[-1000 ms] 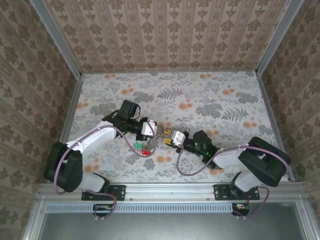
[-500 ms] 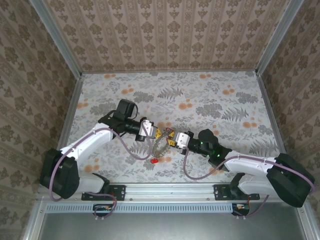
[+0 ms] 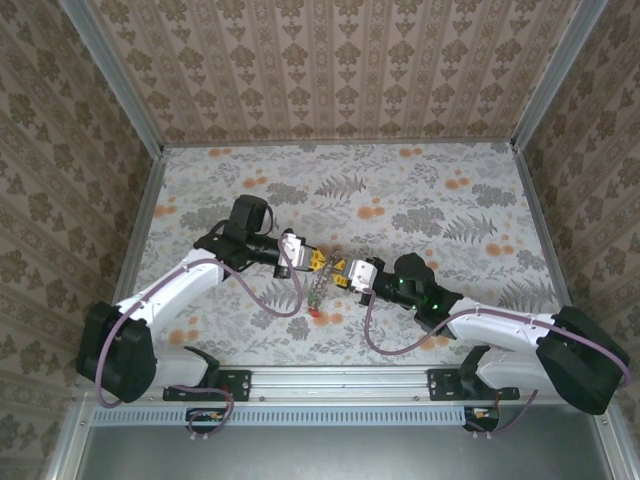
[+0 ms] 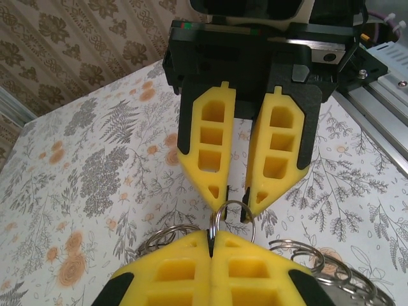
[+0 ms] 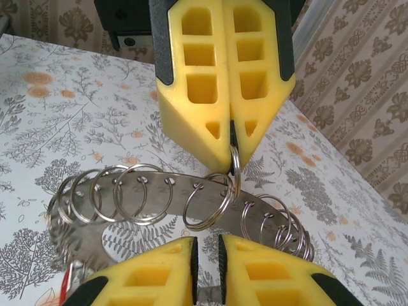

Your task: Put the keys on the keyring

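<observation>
The keyring (image 5: 169, 198) is a curved metal band carrying several split rings. My left gripper (image 4: 211, 237) is shut on one small split ring (image 4: 253, 220) and holds the keyring hanging above the table (image 3: 318, 289). My right gripper (image 5: 207, 241) faces it tip to tip, its jaws open by a narrow gap with nothing pinched between them. Seen from above, the left gripper (image 3: 321, 262) and right gripper (image 3: 341, 274) almost touch. A red key (image 3: 314, 314) hangs at the keyring's lower end, and its red edge (image 5: 64, 285) peeks in at the right wrist view's bottom left.
The floral table (image 3: 420, 200) is walled in by patterned panels at the back and sides. A metal rail (image 3: 340, 378) runs along the near edge between the two arm bases.
The left gripper has lifted the keyring off the table. The right gripper has closed in to face it and narrowed its jaws. The green key is out of sight now.
</observation>
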Tool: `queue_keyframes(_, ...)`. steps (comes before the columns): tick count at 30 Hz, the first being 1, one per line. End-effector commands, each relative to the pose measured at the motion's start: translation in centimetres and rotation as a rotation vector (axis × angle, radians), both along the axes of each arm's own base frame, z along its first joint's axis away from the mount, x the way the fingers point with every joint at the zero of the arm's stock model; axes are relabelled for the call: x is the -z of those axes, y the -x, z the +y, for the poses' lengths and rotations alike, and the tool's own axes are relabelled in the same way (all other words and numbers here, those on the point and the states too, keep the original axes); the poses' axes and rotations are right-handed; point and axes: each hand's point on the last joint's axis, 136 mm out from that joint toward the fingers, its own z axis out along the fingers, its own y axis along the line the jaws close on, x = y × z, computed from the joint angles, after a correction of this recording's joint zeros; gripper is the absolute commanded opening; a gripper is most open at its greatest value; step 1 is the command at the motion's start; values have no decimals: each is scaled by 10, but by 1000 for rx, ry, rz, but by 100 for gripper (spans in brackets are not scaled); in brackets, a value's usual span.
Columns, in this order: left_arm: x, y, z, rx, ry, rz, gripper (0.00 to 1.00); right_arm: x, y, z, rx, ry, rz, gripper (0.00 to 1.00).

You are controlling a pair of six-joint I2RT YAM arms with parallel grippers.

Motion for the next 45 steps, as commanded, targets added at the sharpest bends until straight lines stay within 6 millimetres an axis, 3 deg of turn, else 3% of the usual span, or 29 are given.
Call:
queue_keyframes(1, -14, 12, -5, 55, 63, 14, 0, -24, -6, 6, 13, -70, -28, 19)
queue_keyframes(10, -12, 11, -8, 57, 67, 26, 0, -32, -10, 5, 38, -103, -34, 24)
queue_keyframes(18, -16, 15, -9, 90, 78, 38, 0, -36, -7, 2, 26, -68, -59, 15)
queue_keyframes(27, -18, 16, -11, 101, 77, 31, 0, -38, -3, 5, -2, -78, -55, 22)
queue_keyframes(35, -15, 17, -13, 102, 65, 26, 0, -39, 1, 11, -44, -84, -43, 19)
queue_keyframes(40, -16, 17, -14, 103, 62, 25, 0, -39, 2, 12, -52, -85, -38, 11)
queue_keyframes(43, -18, 18, -13, 100, 59, 25, 0, -38, 2, 12, -51, -81, -38, 0)
queue_keyframes(45, -19, 17, -10, 78, 40, 29, 9, -39, 5, 11, -63, -85, -47, 0)
